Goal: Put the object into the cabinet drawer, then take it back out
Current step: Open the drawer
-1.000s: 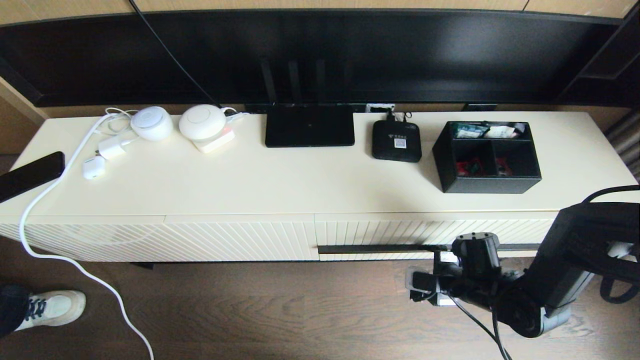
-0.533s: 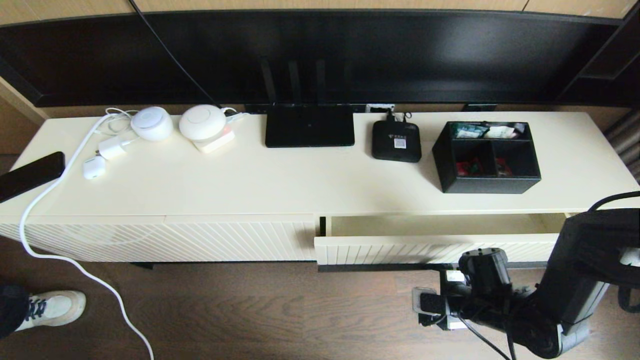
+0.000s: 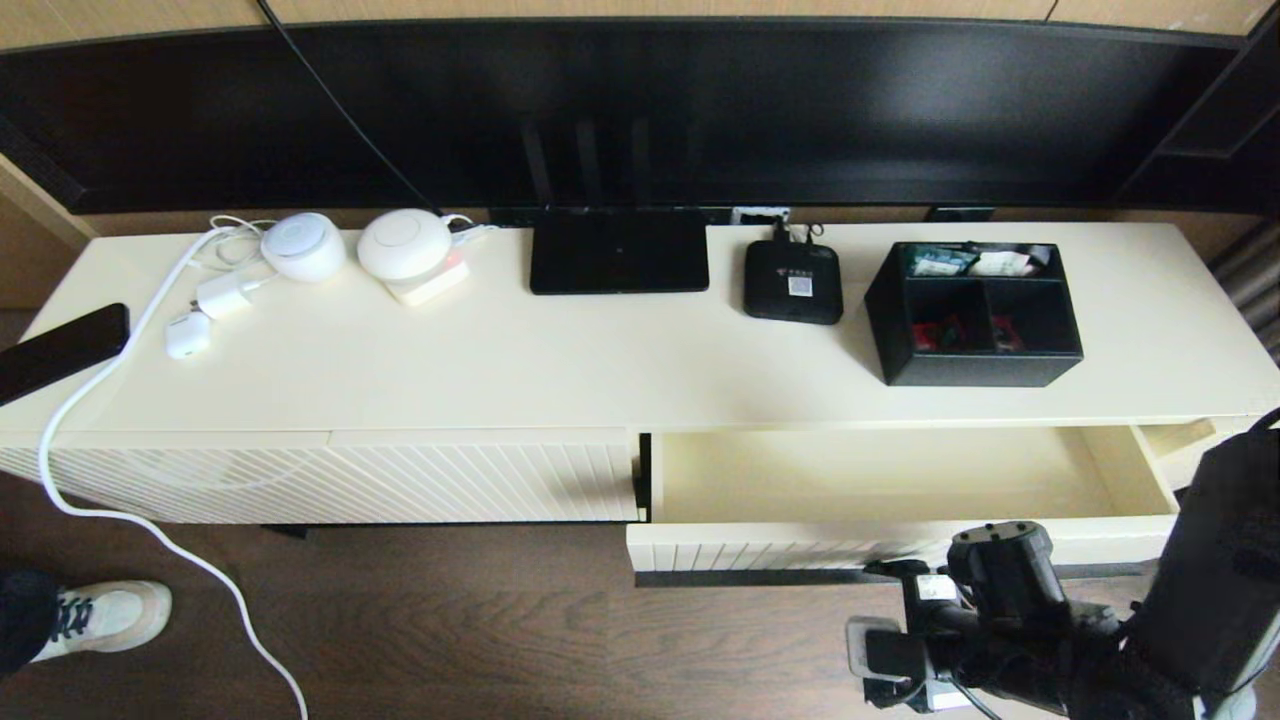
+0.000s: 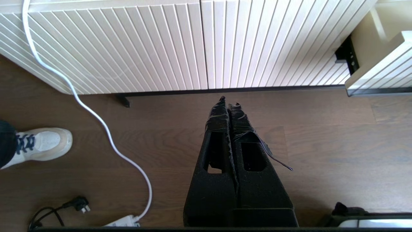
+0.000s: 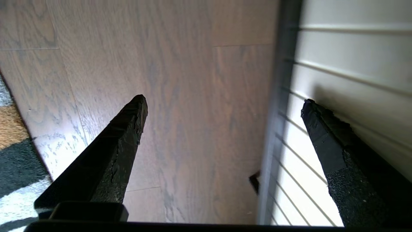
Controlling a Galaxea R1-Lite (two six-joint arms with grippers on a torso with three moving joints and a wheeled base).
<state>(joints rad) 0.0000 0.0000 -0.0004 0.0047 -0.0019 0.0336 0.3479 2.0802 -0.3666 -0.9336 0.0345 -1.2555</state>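
The object, a black organizer box (image 3: 975, 315) with colourful packets in its compartments, stands on the cabinet top at the right, behind the drawer. The cabinet drawer (image 3: 780, 552) is pulled far out, and its plain cream inside holds nothing. My right arm (image 3: 1000, 580) is low in front of the drawer's dark bar handle (image 3: 760, 577). The right gripper (image 5: 225, 101) is open: one finger lies against the ribbed drawer front (image 5: 338, 64), the other hangs over the floor, with the handle (image 5: 280, 96) between them. My left gripper (image 4: 229, 101) is shut on nothing, above the floor.
On the cabinet top stand a flat router (image 3: 618, 262), a small black box with a white label (image 3: 793, 282) and white chargers (image 3: 300, 248). A white cable (image 3: 150, 530) trails to the floor. A person's shoe (image 3: 100, 615) is at the lower left. A phone (image 3: 60, 350) lies at the left edge.
The drawer went from shut to far open, sliding toward me. My right arm moved back and down with the handle.
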